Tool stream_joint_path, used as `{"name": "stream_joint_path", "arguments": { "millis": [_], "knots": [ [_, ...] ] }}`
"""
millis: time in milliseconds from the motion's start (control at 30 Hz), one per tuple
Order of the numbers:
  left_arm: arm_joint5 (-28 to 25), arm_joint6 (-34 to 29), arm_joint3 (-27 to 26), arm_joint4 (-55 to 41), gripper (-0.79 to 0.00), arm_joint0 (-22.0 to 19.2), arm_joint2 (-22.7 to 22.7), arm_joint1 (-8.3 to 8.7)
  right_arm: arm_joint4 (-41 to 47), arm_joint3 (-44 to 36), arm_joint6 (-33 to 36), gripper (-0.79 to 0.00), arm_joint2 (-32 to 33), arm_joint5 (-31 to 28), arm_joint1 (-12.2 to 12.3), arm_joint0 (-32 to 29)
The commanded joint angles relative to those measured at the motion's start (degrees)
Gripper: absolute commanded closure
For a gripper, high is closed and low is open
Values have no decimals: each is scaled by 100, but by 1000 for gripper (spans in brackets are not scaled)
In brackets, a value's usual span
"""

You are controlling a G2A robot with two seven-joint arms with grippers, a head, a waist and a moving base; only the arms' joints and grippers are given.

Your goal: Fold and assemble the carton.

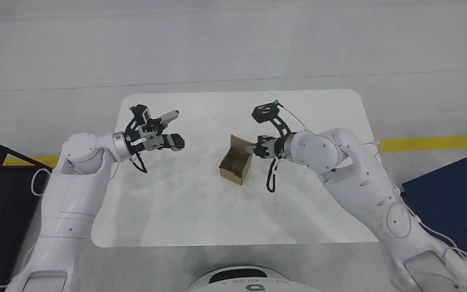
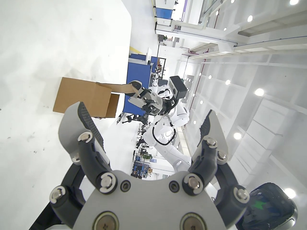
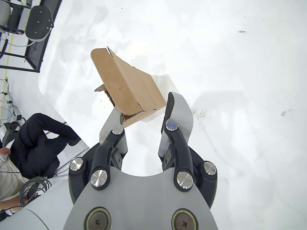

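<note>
My right gripper (image 3: 144, 106) is closing around the flap end of carton (image 1: 236, 162); its long axis runs toward my left gripper (image 1: 174, 130), fingers spread, well apart.

Matt brown cardboard on a scuffed white table

The carton (image 3: 129, 89) is plain corrugated cardboard, matt and unprinted, with rough cut edges and crisp creases. The table (image 3: 215, 48) has a smooth white top with a faint sheen, marked by grey smudges and small black scuffs. The right gripper (image 3: 144, 104) has dull grey metal fingers (image 3: 182, 111) faced with black ribbed rubber, black plastic links and shiny steel screws. The left gripper (image 2: 145, 108) is built the same, its pads (image 2: 87, 116) matt and finely ridged. The arms (image 1: 350, 164) wear glossy white plastic shells.
</note>
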Motion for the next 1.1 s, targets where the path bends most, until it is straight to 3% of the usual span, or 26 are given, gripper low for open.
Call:
{"name": "stream_joint_path", "arguments": {
  "millis": [0, 33, 67, 500, 833, 900, 1067],
  "knots": [
    [18, 16, -36, -17, -785, 19, -14, 7, -44, 55, -22, -169, -43, 37, -18, 68],
    [28, 18, -60, -16, -785, 32, -12, 11, -61, 74, -52, -18, -50, 55, -26, 90],
    [51, 8, -85, 8, -785, 43, 4, 15, -73, 82, -97, 0, -44, 59, -31, 102],
    [200, 39, -274, 406, -785, -280, 613, -28, 129, 68, -782, 0, 357, -510, 3, -176],
    [-217, 657, 158, 1436, -785, -1071, 1349, -150, 60, 341, -985, -437, 493, -382, -17, -111],
    [-403, 849, 308, 1900, -785, -1259, 1562, -181, 73, 247, -939, -477, 572, -424, 2, -188],
    [-686, 1013, 801, 2467, -785, -1714, 2193, -336, 421, 30, -638, -483, 848, -466, 51, -360]
  ]
}}
